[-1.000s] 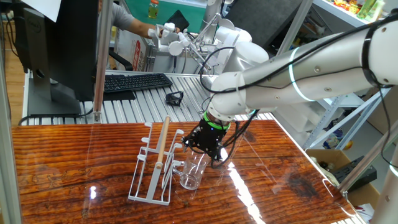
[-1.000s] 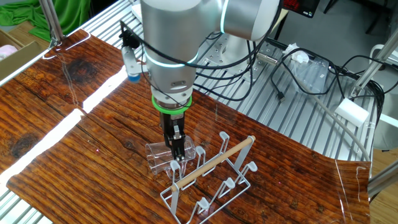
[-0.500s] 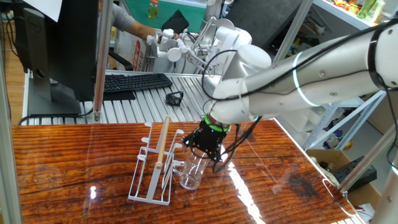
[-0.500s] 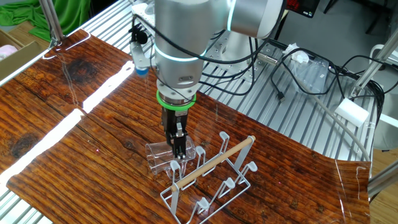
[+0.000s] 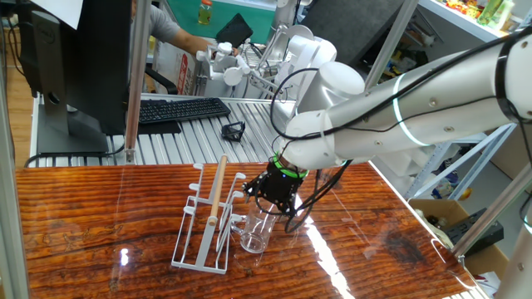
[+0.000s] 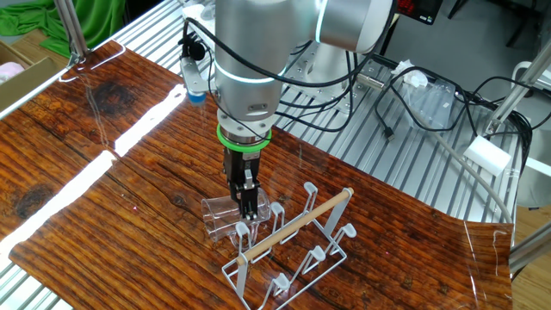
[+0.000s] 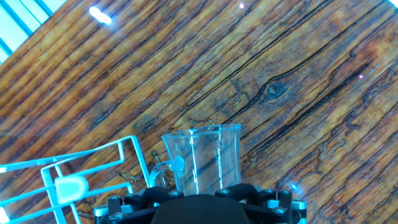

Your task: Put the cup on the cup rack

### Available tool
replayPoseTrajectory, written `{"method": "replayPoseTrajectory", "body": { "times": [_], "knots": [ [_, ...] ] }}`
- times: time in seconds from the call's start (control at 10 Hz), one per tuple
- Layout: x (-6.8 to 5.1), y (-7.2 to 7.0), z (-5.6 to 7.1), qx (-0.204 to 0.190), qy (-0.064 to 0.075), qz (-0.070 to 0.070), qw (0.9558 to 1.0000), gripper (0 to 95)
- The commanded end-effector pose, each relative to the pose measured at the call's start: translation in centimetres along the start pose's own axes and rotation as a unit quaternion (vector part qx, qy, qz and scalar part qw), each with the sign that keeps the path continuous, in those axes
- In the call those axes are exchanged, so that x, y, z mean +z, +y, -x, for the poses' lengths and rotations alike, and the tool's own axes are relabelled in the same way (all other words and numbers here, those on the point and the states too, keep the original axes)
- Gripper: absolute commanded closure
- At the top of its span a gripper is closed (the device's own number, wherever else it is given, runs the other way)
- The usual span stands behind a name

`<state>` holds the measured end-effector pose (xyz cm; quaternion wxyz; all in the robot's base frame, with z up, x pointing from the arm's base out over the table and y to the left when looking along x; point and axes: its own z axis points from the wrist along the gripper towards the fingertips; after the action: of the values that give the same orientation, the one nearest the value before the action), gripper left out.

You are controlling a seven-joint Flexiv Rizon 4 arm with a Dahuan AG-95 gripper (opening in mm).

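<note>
Only hand view shows peg inside cup [image 7: 202, 158]; gripper [image 6: 245, 209] jaws clamped on cup

no readable text, labels, numbers — none legible

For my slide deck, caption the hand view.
Gripper holds the clear cup beside the white cup rack.

End effector [image 7: 199, 202] fingertips out of frame
</note>
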<state>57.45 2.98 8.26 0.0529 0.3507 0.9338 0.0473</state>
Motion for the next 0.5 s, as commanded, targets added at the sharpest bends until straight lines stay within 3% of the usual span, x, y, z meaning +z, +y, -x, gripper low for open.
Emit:
{"method": "replayPoseTrajectory", "body": {
  "times": [0.1, 0.5],
  "knots": [
    [-0.15, -0.15, -0.09, -0.002, -0.01, -0.002, 0.9999, 0.0],
    [-0.15, -0.15, -0.09, 0.0, -0.015, 0.001, 0.9999, 0.0]
  ]
}}
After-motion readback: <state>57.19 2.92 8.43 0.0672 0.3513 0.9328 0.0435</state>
